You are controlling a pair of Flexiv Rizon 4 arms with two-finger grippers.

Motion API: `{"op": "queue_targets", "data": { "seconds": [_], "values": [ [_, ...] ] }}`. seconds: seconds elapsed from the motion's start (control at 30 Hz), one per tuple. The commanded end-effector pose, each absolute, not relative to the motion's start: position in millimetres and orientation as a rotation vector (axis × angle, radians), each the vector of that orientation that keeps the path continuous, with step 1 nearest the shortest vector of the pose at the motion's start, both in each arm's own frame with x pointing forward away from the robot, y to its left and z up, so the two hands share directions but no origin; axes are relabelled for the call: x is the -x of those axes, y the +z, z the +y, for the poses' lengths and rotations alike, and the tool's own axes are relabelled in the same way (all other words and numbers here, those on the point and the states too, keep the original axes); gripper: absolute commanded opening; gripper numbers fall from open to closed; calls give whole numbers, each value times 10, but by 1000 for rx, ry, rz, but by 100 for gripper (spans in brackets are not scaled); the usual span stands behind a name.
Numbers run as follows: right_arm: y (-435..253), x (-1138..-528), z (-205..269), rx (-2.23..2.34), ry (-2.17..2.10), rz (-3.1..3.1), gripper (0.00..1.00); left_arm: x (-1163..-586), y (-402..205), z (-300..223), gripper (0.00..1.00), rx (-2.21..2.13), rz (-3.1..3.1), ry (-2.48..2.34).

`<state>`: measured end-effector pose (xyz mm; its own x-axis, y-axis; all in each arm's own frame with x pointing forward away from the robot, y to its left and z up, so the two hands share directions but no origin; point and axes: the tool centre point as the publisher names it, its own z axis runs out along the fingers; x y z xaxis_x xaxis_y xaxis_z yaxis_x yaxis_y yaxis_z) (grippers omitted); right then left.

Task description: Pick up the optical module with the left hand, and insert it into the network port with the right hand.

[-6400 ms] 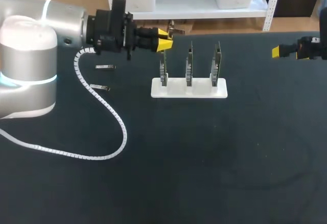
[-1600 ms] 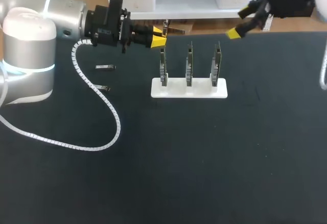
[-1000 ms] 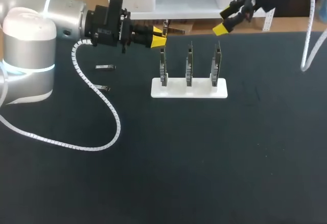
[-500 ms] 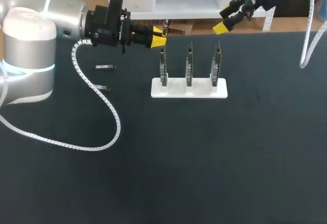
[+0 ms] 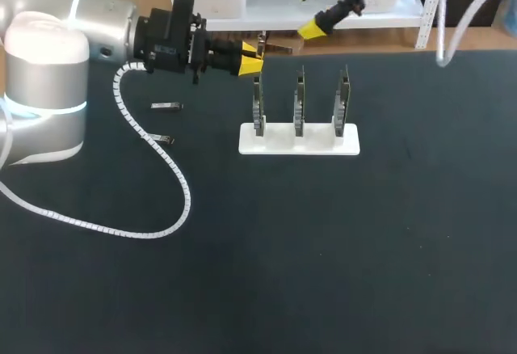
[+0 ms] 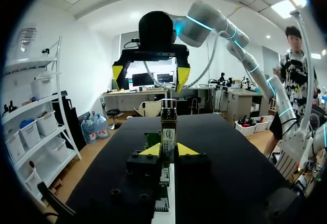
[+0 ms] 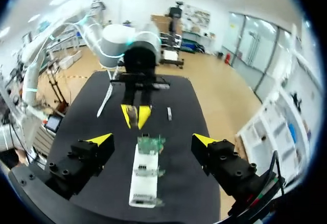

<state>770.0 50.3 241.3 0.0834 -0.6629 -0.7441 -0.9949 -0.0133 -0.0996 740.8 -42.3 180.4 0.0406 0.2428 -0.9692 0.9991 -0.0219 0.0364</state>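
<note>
Head view: my left arm enters from the left, and its gripper (image 5: pixel 250 65) is clenched on the optical module (image 5: pixel 261 44) above the counter (image 5: pixel 323 249), just beside the leftmost of three upright circuit boards (image 5: pixel 299 99) set in a white stand (image 5: pixel 299 139). My right gripper (image 5: pixel 309 8) hangs released past the counter's far edge, its fingers wide apart. Two spare modules (image 5: pixel 166 106) lie flat left of the stand, near a coiled white cable (image 5: pixel 166 168). Left wrist view: the optical module (image 6: pixel 168 132) stands upright between the fingers of my left gripper (image 6: pixel 168 151), with the right gripper (image 6: pixel 150 75) spread open ahead. Right wrist view: my right gripper (image 7: pixel 152 140) is open above the stand (image 7: pixel 144 175); beyond the boards (image 7: pixel 149 143), the left gripper (image 7: pixel 136 115) grasps the module.
</note>
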Motion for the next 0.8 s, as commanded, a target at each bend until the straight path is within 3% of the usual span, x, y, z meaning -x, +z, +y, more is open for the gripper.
{"op": "queue_targets", "data": {
  "seconds": [0.03,0.8],
  "values": [
    [2253,-7659,560,1715,714,1603,100,-7435,1809,-425,0,-1426,1351,-1071],
    [2151,-7766,976,1659,817,1519,100,-7435,1809,-425,0,-1426,1351,-1071]
  ]
}}
